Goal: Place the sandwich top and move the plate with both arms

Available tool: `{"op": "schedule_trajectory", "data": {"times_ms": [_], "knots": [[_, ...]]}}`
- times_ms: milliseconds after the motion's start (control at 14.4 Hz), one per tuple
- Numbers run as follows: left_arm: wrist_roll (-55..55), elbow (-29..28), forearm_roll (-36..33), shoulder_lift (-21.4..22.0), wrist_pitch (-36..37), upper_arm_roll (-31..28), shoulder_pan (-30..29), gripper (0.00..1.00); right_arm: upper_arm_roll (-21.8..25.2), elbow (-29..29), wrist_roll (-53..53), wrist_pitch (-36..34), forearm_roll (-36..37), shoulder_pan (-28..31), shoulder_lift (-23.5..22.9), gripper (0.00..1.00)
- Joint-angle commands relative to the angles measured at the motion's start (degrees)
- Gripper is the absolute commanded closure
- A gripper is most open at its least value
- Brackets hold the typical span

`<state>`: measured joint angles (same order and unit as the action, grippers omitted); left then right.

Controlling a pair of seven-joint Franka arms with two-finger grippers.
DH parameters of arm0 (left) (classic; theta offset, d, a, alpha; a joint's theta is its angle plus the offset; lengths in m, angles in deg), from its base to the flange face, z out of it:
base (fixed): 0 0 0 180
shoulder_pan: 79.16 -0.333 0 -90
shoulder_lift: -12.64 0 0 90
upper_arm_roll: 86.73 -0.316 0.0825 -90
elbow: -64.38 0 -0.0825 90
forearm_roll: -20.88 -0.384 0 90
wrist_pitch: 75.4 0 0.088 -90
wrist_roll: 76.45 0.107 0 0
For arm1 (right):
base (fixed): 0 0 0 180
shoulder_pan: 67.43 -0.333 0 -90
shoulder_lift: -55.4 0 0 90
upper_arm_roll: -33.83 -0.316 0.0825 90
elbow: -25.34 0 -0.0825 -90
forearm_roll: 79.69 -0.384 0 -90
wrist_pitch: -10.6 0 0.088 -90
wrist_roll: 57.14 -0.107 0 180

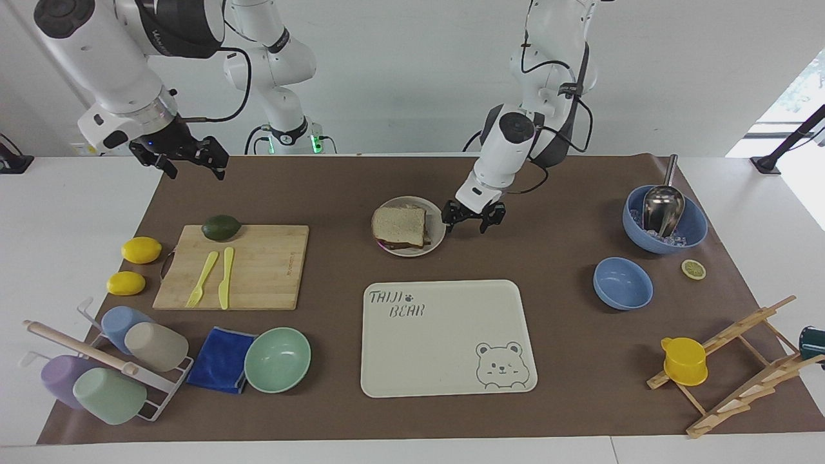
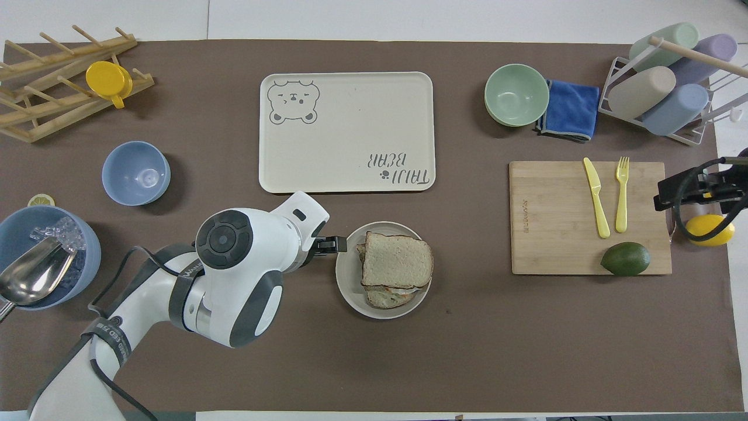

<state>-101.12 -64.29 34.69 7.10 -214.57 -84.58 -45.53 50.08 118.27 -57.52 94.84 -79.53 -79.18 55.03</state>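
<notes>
From my seat, the sandwich top (image 1: 399, 225) already lies on the stack on the plate (image 1: 436, 239), which sits in the middle of the brown mat, nearer the robots than the bear tray (image 1: 448, 336). In the overhead view the top slice (image 2: 397, 259) sits slightly askew, and a lower slice peeks out at the plate's (image 2: 349, 275) lower edge; what lies between the slices I cannot make out.

The facing view shows me the left gripper (image 1: 473, 218) low beside the plate's rim, on the side toward the left arm's end, fingers spread and empty. Whether a fingertip touches the rim I cannot tell. From overhead the left arm's white wrist hides most of that gripper (image 2: 332, 245); only a black tip shows at the plate's edge, centre frame.

The right gripper (image 1: 181, 156) hangs high at the upper left of the facing view, over the mat's corner, well apart from the plate, with its fingers apart and nothing in them. Overhead it (image 2: 695, 190) is cut off at the right edge of the frame, above a lemon (image 2: 710, 230) that its cable partly covers.

Only the facing view shows a second lemon (image 1: 126, 283) beside the cutting board (image 1: 258, 270). The avocado (image 2: 625, 258), the yellow knife (image 2: 596, 197) and the fork (image 2: 622, 193) lie on that board.
</notes>
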Motion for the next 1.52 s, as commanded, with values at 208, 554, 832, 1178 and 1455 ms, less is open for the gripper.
{"op": "schedule_trajectory", "data": {"times_ms": [208,554,832,1178,1455], "knots": [[-0.1,-1.3,2.3,-1.9,-3.1,-1.0,4.5,0.23,-9.8,-8.1,-0.1,-5.4,-5.3,12.4,-5.2,0.0],[0.2,-1.7,2.3,-1.8,-2.4,-0.9,4.8,0.29,-9.9,-1.7,-0.1,-5.5,-5.3,11.8,-0.2,0.0],[0.1,-2.7,2.3,-1.3,-2.2,-0.9,5.7,0.49,-10.0,1.3,0.0,-3.9,-3.4,11.7,1.9,0.0],[0.2,-2.6,2.3,-1.2,-1.3,-0.9,5.7,0.81,-9.9,0.6,0.2,0.0,-1.9,12.3,1.3,0.0],[1.7,-2.2,2.3,-1.3,-0.4,-1.0,5.0,1.0,-10.0,-0.3,0.1,0.5,-1.9,11.8,1.1,0.0]]}}
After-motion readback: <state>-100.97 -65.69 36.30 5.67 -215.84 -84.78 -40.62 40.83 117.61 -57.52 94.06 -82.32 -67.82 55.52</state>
